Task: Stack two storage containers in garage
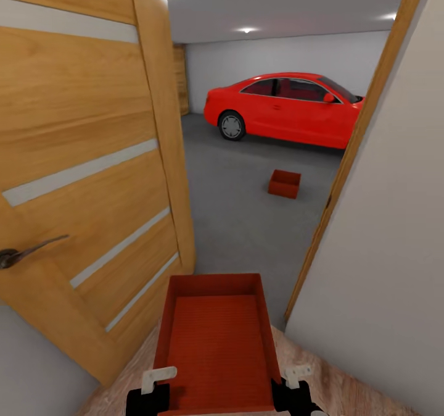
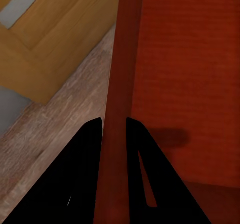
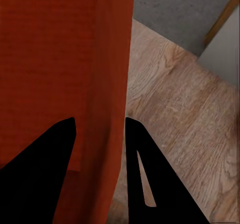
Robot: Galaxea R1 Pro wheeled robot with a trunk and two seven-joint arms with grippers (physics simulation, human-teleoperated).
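Camera layout, referenced to the held container (image 1: 214,342).
We see it from above and behind via the head view, facing the doorway; both wrist views sit very close against its opposite side walls (image 2: 116,84) (image 3: 107,59), sharing it with the head view.

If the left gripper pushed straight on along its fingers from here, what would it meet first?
Nothing new: the left gripper already straddles the side wall of the held container, and would slide along it. Beyond lies the wooden door, though depth is unclear.
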